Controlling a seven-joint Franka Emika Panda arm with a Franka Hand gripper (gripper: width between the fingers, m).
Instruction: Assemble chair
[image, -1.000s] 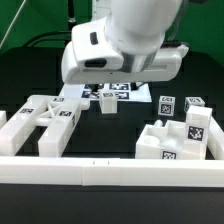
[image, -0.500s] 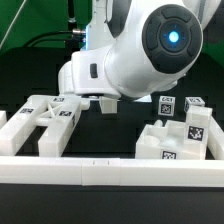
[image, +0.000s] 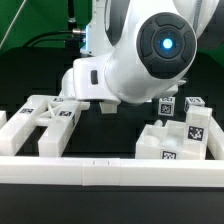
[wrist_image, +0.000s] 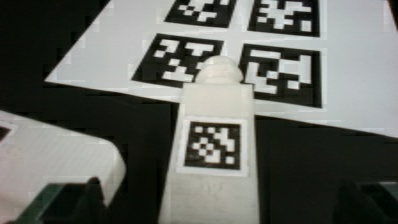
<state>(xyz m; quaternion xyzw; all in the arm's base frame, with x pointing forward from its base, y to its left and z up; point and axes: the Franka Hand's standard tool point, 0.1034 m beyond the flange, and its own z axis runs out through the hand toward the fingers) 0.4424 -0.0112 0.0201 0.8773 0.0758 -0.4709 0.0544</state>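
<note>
Jaws wide open, holding nothing, either side of leg bar (wrist_image: 214, 140) w/o touching, near marker board (wrist_image: 107, 55).

The marker board (wrist_image: 107, 55) lies flat on the black table (image: 110, 135). It is a thin white sheet printed with four black-and-white square tags in two pairs, and in the wrist view one pair is cut off by the picture's edge. In the exterior view, a long plain white border rail (image: 110, 172) runs across the table's near side. A green backdrop (image: 25, 20) stands behind.
</note>
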